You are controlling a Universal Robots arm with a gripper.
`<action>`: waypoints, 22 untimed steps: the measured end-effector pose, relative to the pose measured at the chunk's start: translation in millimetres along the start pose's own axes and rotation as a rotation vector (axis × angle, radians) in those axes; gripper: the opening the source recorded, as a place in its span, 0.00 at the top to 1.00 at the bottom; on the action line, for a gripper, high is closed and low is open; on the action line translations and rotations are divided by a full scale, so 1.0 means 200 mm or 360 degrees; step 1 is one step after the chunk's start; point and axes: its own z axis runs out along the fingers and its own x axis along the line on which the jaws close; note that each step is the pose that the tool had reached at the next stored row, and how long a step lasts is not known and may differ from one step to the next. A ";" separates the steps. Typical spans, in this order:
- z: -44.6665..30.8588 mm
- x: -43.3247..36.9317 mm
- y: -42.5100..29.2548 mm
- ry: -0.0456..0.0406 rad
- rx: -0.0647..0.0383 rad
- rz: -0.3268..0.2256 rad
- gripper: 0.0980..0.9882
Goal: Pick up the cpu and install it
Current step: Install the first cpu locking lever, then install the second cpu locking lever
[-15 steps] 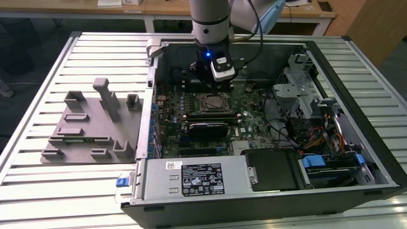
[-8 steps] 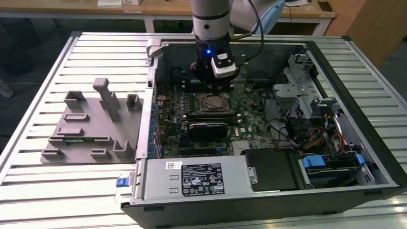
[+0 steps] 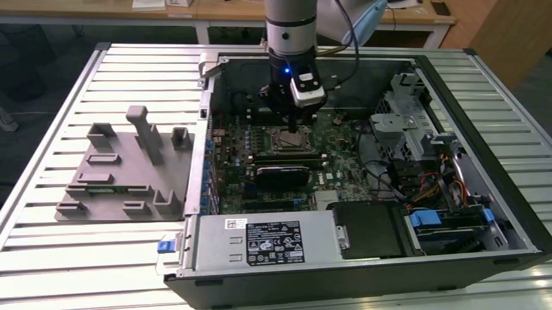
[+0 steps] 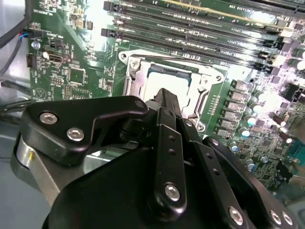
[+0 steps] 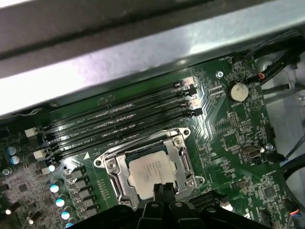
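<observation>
The cpu (image 5: 151,172), a small square chip with a silver top, lies flat inside the metal-framed socket (image 5: 114,174) on the green motherboard. My gripper (image 5: 164,187) stands straight above it, its two black fingertips pressed together at the chip's edge with nothing between them. In the second wrist view the gripper (image 4: 164,98) covers part of the cpu (image 4: 151,87), whose pale top and green rim show in the socket. In the exterior view the gripper (image 3: 296,131) points down onto the socket (image 3: 278,138) in the open computer case.
Several dark memory slots (image 5: 119,124) run beside the socket. A round coin battery (image 5: 237,90) sits on the board. The grey fixture block (image 3: 125,171) stands at the exterior view's left, outside the case. The power supply (image 3: 263,242) and drive cage (image 3: 414,123) bound the board.
</observation>
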 end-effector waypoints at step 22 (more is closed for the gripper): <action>0.011 -0.007 -0.011 0.0025 0.0007 -0.0003 0.99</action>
